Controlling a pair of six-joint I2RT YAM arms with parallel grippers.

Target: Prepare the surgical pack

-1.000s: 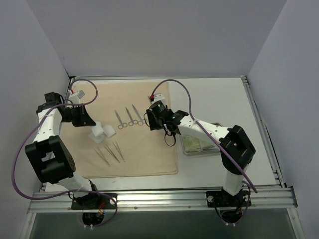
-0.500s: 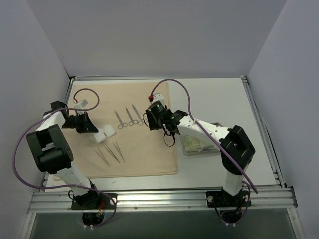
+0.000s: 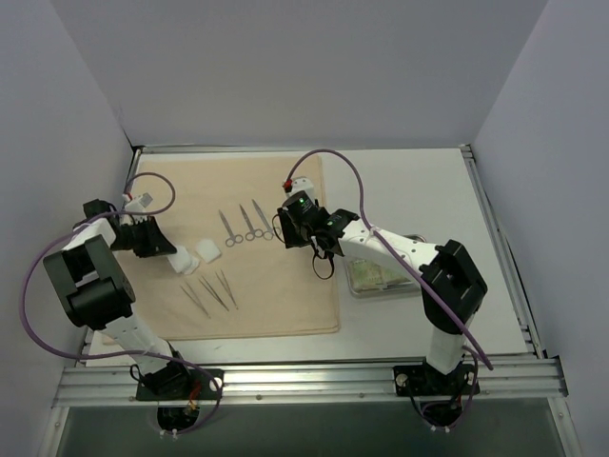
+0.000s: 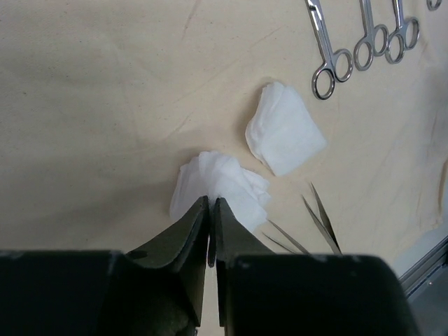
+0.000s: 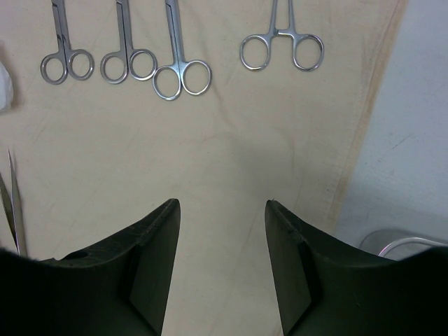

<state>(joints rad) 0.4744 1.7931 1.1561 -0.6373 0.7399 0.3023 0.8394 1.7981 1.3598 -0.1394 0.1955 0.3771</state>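
For wrapping, a gauze pad (image 4: 231, 185) is laid at 8 o'clock of another pad (image 4: 285, 129); left gripper (image 4: 211, 203) jaws' hold cannot be told, right gripper (image 5: 221, 206) jaws are parted, empty.

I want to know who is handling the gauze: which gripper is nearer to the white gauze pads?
Left. The left gripper has its jaws at the edge of the near gauze pad; the right gripper is across the cloth, by the forceps.

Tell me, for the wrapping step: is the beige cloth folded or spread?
Spread: the beige cloth lies flat, forceps and tweezers on top.
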